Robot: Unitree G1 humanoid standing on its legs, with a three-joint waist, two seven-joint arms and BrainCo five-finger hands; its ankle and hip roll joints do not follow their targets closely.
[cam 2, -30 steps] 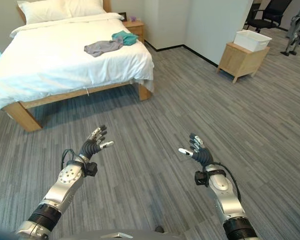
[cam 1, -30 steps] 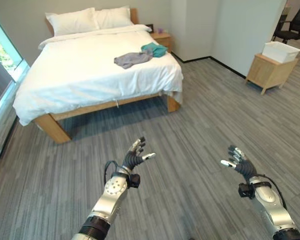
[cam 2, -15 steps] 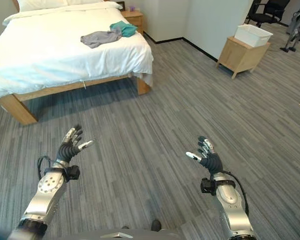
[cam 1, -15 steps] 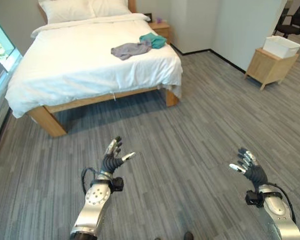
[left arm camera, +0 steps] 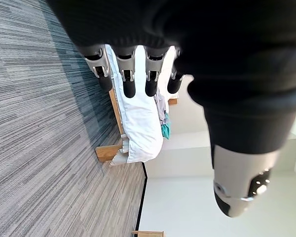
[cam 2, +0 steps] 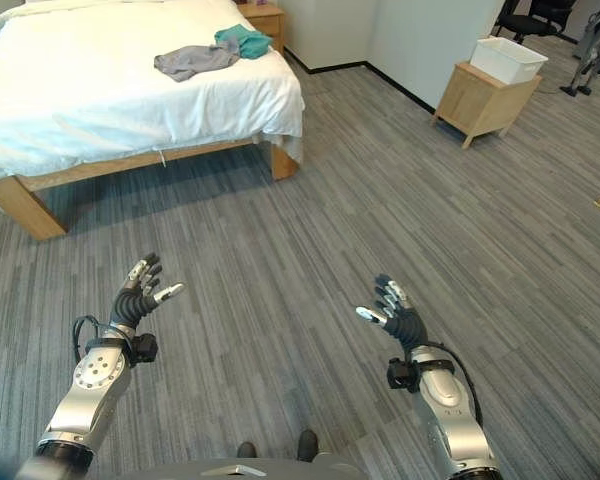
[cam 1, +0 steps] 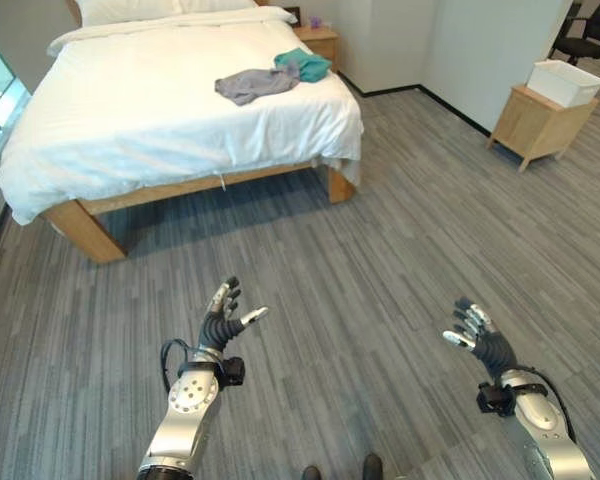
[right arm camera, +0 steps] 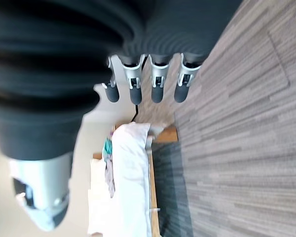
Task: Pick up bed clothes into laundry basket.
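Nearest to the robot, the left hand (cam 1: 223, 318) and the right hand (cam 1: 477, 339) were both raised above the grey plank floor (cam 1: 380, 260), well apart from each other. Each hand had its fingers spread and straight, and each held nothing; both wrist views confirmed this, with the row of dark fingertips extended and no cloth between them.

Farther away stood the bed (cam 1: 170, 110) with its white cover and wooden frame. On it, towards the near corner on the robot's right side, lay the grey garment (cam 1: 248, 85), and the teal garment (cam 1: 303, 65) was touching it on the farther side. Both were flat on the cover and well apart from the hands. By the far corner of the bed on that side a small nightstand (cam 1: 318, 38) stood against the wall.

To the robot's right, far across the floor, a low wooden cabinet (cam 1: 538, 126) carried a white basket (cam 1: 565, 82) on its top, which was probably the laundry basket. Whether it already held anything could not be told.

So the task seemed to be at its very beginning: no garment was picked up, and the walk to the bed, the grasping and the carrying to the basket were all left.

The right eye view showed more floor on the right, with a dark office chair (cam 2: 525, 20) behind the cabinet.
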